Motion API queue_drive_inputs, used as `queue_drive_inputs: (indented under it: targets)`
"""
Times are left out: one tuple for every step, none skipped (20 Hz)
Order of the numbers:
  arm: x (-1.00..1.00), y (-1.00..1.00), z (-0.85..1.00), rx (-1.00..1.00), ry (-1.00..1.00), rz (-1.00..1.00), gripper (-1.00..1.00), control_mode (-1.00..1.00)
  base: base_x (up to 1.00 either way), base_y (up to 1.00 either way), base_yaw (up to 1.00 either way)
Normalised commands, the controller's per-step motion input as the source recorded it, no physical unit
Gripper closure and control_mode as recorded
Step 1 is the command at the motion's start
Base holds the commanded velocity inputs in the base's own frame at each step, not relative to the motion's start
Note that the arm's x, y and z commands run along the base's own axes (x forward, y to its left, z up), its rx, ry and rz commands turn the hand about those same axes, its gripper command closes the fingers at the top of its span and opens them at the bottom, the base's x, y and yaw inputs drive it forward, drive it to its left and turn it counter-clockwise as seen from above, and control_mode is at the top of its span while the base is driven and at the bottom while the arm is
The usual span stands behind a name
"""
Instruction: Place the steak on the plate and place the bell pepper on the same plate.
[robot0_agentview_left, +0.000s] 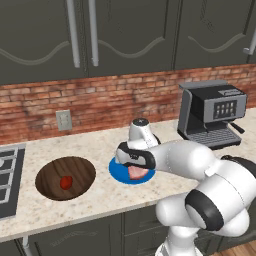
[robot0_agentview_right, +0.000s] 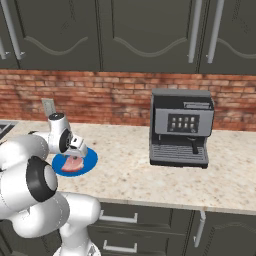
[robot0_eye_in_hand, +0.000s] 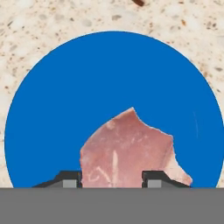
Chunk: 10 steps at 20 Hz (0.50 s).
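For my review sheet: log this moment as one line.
steak on plate | gripper astride steak, grip unclear | bell pepper on wooden board

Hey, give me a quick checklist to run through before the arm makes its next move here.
1. Steak lies on the plate: ok.
2. Hand clear of the steak: not ok, fingertips straddle it closely.
3. Whether the hand has fully let go: cannot tell.
4. Bell pepper on the plate: not ok, it sits on the wooden board.
5. Free blue area left for the pepper: ok.
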Motion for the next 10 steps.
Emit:
queue_drive_inputs:
  targets:
    - [0.00, 0.00, 0.00, 0.00, 0.00, 0.00, -1.00, -1.00, 0.00, 0.00, 0.00]
    - [0.00, 0.00, 0.00, 0.00, 0.01, 0.00, -1.00, -1.00, 0.00, 0.00, 0.00]
    - [0.00, 0.00, 0.00, 0.00, 0.01, 0.00, -1.00, -1.00, 0.00, 0.00, 0.00]
    - [0.00, 0.00, 0.00, 0.00, 0.00, 0.00, -1.00, -1.00, 0.00, 0.00, 0.00]
    - [-0.16, 0.01, 0.11, 0.00, 0.00, 0.00, -1.00, -1.00, 0.00, 0.00, 0.00]
    - [-0.38, 0.11, 0.16, 0.00, 0.00, 0.00, -1.00, -1.00, 0.00, 0.00, 0.00]
    - [-0.62, 0.13, 0.24, 0.00, 0.00, 0.00, -1.00, -1.00, 0.00, 0.00, 0.00]
    - [-0.77, 0.19, 0.36, 0.00, -0.01, 0.00, -1.00, -1.00, 0.00, 0.00, 0.00]
    - [-0.87, 0.19, 0.45, 0.00, -0.05, 0.01, -1.00, -1.00, 0.00, 0.00, 0.00]
    - [-0.91, 0.17, 0.55, 0.00, -0.03, 0.02, -1.00, -1.00, 0.00, 0.00, 0.00]
